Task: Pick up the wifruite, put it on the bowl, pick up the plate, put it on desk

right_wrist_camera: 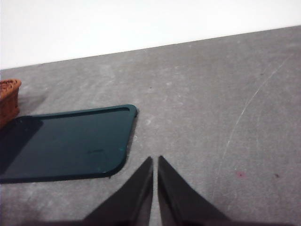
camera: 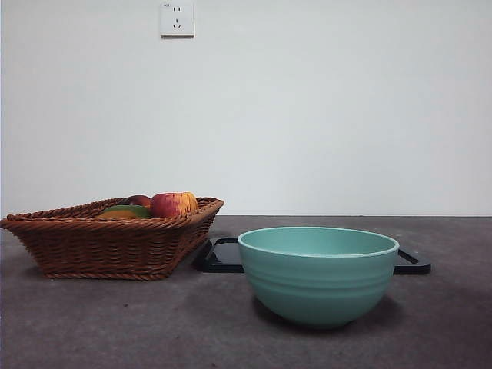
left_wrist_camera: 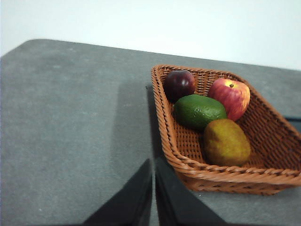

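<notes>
grey counter (camera: 461,323) before a white wall: both tools, left (left_wrist_camera: 154,197) and right (right_wrist_camera: 155,193), wait with jaws narrowed to a slit, holding nothing. wifruite (left_wrist_camera: 226,142) lies in the one wicker basket (left_wrist_camera: 263,181) among four fruits, touching the green fruit (left_wrist_camera: 199,111); a crowded grasp could nudge it. one bowl (camera: 318,273) and one tray (right_wrist_camera: 66,141) sit beside the basket.

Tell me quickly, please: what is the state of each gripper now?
Left gripper: shut, holding nothing, beside the brown wicker basket.
Right gripper: shut, holding nothing, near the flat black rectangular tray.
</notes>
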Tool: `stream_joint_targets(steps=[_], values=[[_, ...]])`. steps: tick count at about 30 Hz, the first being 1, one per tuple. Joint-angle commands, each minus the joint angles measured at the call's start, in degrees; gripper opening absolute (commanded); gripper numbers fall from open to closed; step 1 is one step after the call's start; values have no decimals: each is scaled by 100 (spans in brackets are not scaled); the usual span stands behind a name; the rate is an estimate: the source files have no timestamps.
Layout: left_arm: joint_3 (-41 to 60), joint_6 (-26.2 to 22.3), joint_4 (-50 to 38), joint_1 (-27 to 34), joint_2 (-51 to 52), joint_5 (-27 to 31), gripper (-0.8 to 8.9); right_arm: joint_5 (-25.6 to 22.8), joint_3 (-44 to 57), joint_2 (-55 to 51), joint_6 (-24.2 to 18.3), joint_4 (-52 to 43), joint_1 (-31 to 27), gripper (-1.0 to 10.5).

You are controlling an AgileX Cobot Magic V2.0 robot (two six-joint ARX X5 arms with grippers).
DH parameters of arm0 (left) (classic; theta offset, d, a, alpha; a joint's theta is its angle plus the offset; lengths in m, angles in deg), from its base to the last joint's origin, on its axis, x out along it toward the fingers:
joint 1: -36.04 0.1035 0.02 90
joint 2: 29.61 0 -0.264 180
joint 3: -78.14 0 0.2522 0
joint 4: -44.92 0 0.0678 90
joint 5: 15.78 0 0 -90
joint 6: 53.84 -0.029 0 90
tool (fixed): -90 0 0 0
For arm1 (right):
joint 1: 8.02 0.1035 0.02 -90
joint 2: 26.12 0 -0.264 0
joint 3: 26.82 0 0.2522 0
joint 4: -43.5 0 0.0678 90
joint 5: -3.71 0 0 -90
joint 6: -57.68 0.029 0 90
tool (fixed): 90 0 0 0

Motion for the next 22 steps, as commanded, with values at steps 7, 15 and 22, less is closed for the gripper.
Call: stream_joint_targets(steps=[7, 15, 22], values=[[79, 1530, 48, 13, 11, 2, 9, 297, 7, -17, 509, -155, -7, 7], [-295, 2065, 140, 13, 9, -129, 10, 273, -632, -15, 581, -166, -7, 7], [-1261, 1808, 669, 13, -39, -192, 10, 273, -1460, 15, 470, 201, -7, 7]])
